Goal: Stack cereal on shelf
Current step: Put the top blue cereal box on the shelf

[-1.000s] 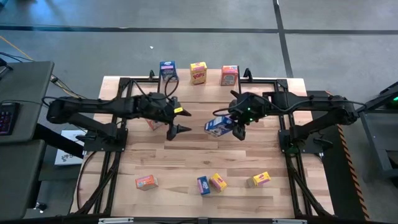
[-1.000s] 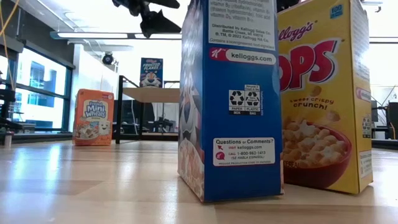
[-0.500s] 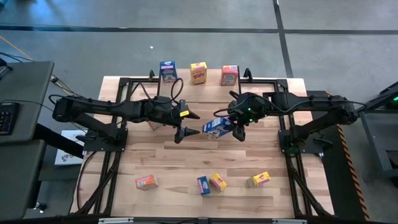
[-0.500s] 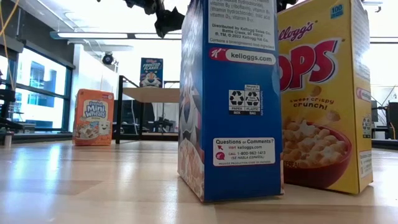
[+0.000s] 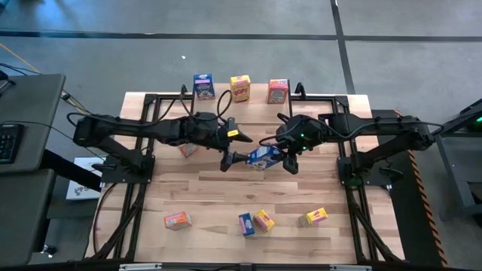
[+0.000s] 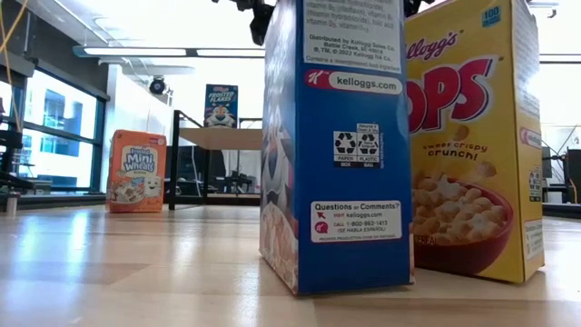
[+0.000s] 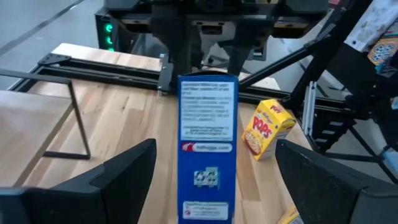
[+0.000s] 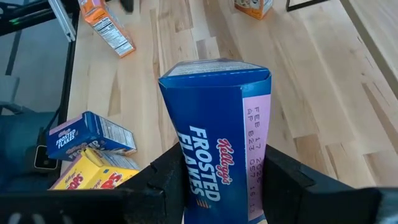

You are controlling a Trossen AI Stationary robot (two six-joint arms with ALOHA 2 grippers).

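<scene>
A blue cereal box (image 8: 214,137) is in my right gripper (image 5: 285,154) above the table's middle, its free end (image 7: 208,186) toward the left. My left gripper (image 5: 233,150) is open. Its two fingers (image 7: 118,180) stand on either side of that free end with a gap on each side, touching nothing. At the far edge the shelf (image 6: 227,138) carries a blue (image 5: 203,85), a yellow (image 5: 240,87) and an orange box (image 5: 278,91), all upright. Four more boxes (image 5: 246,223) stand along the near edge. My right gripper pinches the blue box between its two fingers, on two opposite long sides (image 8: 193,186) near the end closest to the wrist. The fingers slant down from the table's right and lie along the box. The box is lifted clear and slopes down toward the left gripper.
An orange box (image 5: 184,149) lies on the table under my left arm. In the low view a blue box (image 6: 336,145) and a yellow box (image 6: 472,136) stand close to the near edge, with an orange one (image 6: 136,171) farther off. Black frame rails (image 5: 143,135) run along both sides.
My left gripper has moved toward the table's right, toward the blue box. It has stayed open and now has a finger on either side of the box's free end. My right gripper and the box have kept still.
</scene>
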